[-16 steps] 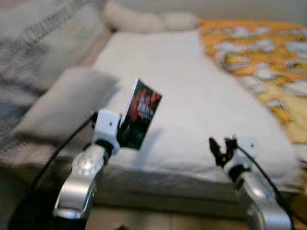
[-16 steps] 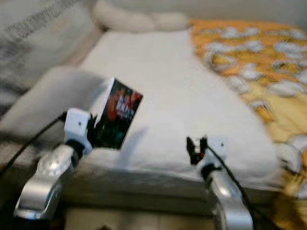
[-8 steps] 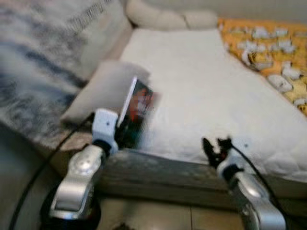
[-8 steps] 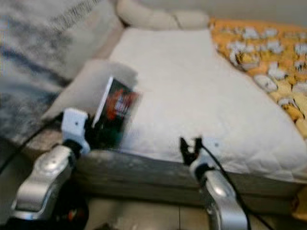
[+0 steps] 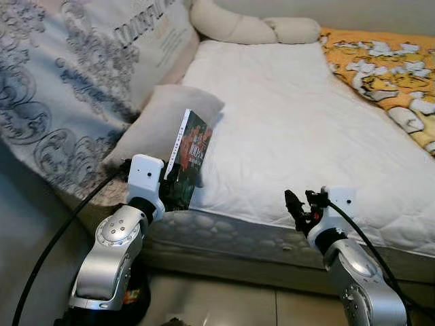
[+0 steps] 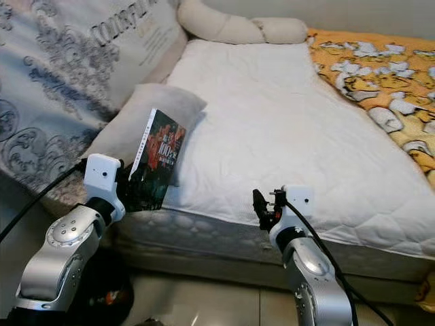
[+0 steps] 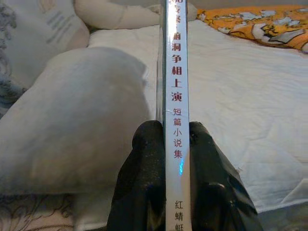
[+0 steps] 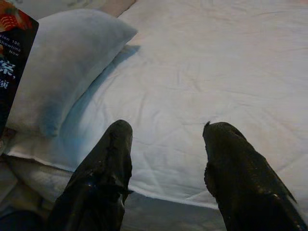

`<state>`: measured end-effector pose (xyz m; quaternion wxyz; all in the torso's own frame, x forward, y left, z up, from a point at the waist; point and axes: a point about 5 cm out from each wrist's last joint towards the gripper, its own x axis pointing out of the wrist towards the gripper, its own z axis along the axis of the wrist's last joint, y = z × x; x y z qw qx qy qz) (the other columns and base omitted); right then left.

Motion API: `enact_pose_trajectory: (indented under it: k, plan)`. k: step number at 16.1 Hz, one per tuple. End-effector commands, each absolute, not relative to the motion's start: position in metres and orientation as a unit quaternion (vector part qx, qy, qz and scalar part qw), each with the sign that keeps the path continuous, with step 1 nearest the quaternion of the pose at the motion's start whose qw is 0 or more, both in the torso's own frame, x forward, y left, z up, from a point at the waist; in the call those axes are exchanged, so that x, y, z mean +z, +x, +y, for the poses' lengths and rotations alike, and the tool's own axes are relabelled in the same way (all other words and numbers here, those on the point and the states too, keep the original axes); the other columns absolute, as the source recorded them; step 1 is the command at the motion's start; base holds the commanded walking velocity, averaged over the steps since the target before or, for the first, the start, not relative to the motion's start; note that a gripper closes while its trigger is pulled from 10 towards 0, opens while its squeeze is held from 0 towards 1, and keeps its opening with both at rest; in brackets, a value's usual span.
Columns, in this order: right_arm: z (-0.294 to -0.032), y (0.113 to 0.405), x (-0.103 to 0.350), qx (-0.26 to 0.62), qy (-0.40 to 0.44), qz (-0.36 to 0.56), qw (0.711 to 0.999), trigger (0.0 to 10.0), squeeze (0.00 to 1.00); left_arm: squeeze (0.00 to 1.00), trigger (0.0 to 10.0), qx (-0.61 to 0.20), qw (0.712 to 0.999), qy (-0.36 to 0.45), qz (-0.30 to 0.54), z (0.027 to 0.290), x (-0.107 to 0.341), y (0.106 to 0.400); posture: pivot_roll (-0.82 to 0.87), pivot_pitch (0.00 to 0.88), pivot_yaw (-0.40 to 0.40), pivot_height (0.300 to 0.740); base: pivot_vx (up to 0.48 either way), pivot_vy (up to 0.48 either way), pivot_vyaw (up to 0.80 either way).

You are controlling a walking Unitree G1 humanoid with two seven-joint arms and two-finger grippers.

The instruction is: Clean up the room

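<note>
A dark-covered book (image 5: 189,157) with red artwork and a white spine (image 7: 173,91) stands upright in my left gripper (image 7: 172,131), which is shut on its lower end. It is held over the near left corner of the bed, in front of a grey pillow (image 5: 166,117). My right gripper (image 8: 166,129) is open with nothing between its fingers (image 8: 114,144). It hovers at the front edge of the white mattress (image 5: 292,122), to the right of the book, and appears as the right gripper (image 5: 300,205) in the eye view.
A grey-and-white patterned cover (image 5: 61,88) lies heaped at the left. A cream bolster (image 5: 248,28) lies at the head of the bed. An orange patterned blanket (image 5: 387,58) covers the right side. Tiled floor (image 5: 224,302) lies below the mattress edge.
The camera has swung left and steadied, so the bed sits further right and sharper. The book stays in my left gripper; both arms have moved slightly.
</note>
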<state>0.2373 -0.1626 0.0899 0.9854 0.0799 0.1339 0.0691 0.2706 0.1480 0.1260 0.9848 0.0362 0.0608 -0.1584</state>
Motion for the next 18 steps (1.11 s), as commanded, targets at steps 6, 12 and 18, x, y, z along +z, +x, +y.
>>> enact_pose_trajectory:
  k: [6,12,18]
  plan:
    - [-0.1629,0.2428,0.0931,0.078,0.084,0.130,0.985,10.0,0.00,0.00,10.0,-0.168,0.985,0.031,0.030,0.1483,0.1404,0.2743,0.00,0.000,0.029,0.740,0.344,0.000,0.00]
    - [-0.1621,0.2431,0.0931,0.082,0.084,0.132,0.984,10.0,0.00,0.00,10.0,-0.175,0.984,0.028,0.031,0.1469,0.1399,0.2742,0.00,0.000,0.027,0.740,0.361,0.000,-0.19]
    - [-0.1617,0.2437,0.0934,0.088,0.079,0.129,0.985,10.0,0.00,0.00,10.0,-0.176,0.983,0.030,0.032,0.1476,0.1391,0.2742,-0.01,0.000,0.028,0.740,0.363,0.000,-0.09]
